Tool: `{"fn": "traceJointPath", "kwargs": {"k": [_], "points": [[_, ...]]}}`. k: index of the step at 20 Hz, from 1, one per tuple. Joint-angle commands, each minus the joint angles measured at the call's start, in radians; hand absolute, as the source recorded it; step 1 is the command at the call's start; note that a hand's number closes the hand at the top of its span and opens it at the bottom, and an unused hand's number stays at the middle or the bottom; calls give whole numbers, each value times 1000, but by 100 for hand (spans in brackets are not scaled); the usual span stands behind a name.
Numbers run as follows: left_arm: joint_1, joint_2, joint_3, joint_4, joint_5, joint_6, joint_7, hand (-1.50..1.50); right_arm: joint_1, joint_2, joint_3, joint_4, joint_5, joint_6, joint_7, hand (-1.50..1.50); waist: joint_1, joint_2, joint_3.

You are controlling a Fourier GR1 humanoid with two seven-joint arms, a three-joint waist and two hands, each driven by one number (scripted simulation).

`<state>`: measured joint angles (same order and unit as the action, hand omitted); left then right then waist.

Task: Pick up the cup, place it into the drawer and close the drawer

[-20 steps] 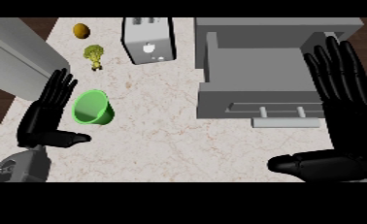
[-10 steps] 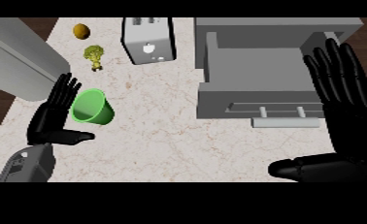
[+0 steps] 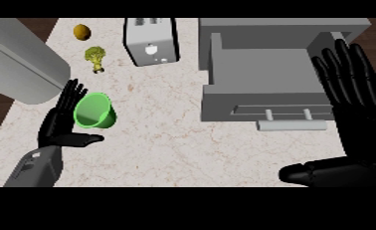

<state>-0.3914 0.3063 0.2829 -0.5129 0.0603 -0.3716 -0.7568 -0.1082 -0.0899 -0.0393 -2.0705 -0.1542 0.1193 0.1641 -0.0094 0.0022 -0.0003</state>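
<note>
counter (image 3: 183, 139): speckled stone, matt | cup (image 3: 94, 111): smooth green plastic | drawer (image 3: 264, 82): matt grey

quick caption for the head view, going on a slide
Left hand open beside the green cup on the counter; the drawer stands open at right, right hand resting open beside it.

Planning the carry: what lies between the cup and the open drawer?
In the head view, only bare counter lies between the cup and the drawer. The toaster stands farther back, off that stretch.
</note>
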Motion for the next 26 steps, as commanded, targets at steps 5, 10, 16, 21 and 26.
{"fn": "traceJointPath", "kwargs": {"k": [5,10,16,21,26], "points": [[-80,47,-4,228,-46,-44,-146,-150,28,0,-6,-20,-10,11,-1,-150,-6,2,-1],[-82,2,-12,242,-54,2,-187,-150,14,25,40,-69,22,-28,56,-150,-8,2,-2],[-105,53,2,266,-31,-109,-171,-150,29,23,26,-30,13,-10,13,-150,-6,3,-1],[-125,14,3,299,-32,-79,-177,-150,-7,21,38,-45,22,-19,47,-150,-7,3,-2],[-122,12,11,293,-8,-164,-158,-150,42,-12,-27,-19,-40,38,-13,-150,-7,3,-1]]}}
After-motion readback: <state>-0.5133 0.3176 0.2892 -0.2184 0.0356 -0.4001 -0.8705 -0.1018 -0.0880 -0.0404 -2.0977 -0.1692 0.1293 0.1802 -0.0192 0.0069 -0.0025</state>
